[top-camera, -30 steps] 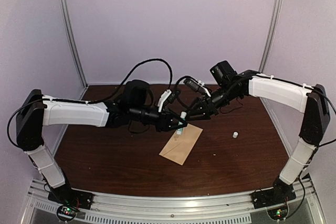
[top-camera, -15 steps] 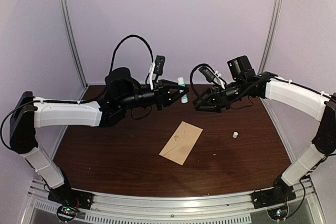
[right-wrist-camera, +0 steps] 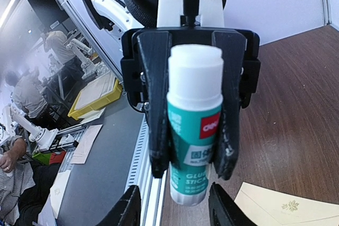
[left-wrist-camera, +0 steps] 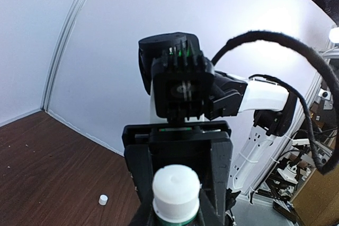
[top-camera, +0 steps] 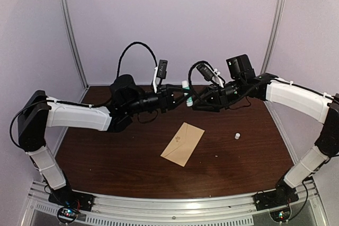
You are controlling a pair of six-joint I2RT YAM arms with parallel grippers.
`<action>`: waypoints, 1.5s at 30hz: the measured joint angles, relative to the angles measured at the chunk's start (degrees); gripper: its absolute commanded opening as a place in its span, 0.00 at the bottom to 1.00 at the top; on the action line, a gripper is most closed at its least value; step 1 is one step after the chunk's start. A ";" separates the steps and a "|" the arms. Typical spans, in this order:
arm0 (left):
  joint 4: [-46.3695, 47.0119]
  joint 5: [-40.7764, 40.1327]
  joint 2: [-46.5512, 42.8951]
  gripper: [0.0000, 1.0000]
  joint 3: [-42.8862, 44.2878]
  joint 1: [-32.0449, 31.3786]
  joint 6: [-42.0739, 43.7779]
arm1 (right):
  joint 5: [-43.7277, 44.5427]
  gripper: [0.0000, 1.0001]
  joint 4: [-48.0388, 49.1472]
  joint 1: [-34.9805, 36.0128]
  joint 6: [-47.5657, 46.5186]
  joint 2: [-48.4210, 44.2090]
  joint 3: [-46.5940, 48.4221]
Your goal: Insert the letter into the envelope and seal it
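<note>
The tan envelope (top-camera: 183,144) lies flat on the brown table, flap side up; one corner of it shows in the right wrist view (right-wrist-camera: 286,207). The letter shows in no view. My left gripper (top-camera: 181,96) is raised above the table and shut on a green and white glue stick (top-camera: 186,91), which sits between the left gripper's fingers (right-wrist-camera: 159,130). My right gripper (top-camera: 197,102) faces it nose to nose. Its fingertips (right-wrist-camera: 130,207) stand apart on either side of the glue stick's (right-wrist-camera: 192,130) near end without touching it. The left wrist view shows the stick's white end (left-wrist-camera: 176,189).
A small white cap-like piece (top-camera: 237,136) lies on the table right of the envelope and also shows in the left wrist view (left-wrist-camera: 103,199). Pale walls and metal posts close in the table. Cables loop above both wrists.
My left gripper has lifted the glue stick further up and now holds it high over the back of the table. My right gripper rose to meet it, and its jaws have narrowed a little.
</note>
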 measured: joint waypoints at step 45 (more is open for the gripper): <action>-9.03 -30.03 3.28 0.00 2.75 -4.17 10.16 | 31.19 0.53 -9.81 -4.48 -7.04 -9.38 4.24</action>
